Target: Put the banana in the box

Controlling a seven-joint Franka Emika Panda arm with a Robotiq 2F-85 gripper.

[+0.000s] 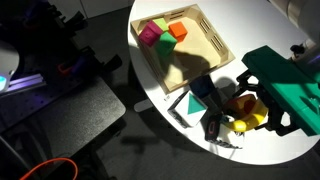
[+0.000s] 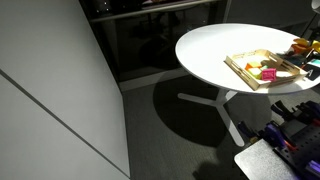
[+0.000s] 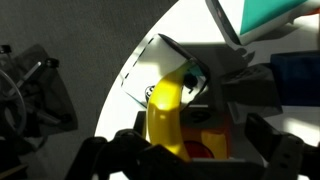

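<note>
In the wrist view the yellow banana lies below the camera, between the two dark fingers of my gripper. The fingers stand wide apart, and the banana is on the table well below them. An orange-and-yellow cube sits beside the banana in the same gap. In an exterior view the gripper is over the table's near side with the banana below it. The box, a shallow light-wood tray, lies further back and also shows in an exterior view, apart from the gripper.
The box holds a magenta cube, a green cube and an orange cube. A white cube with a teal triangle on it and a black-and-white patterned block lie by the banana. The white round table's edge is close.
</note>
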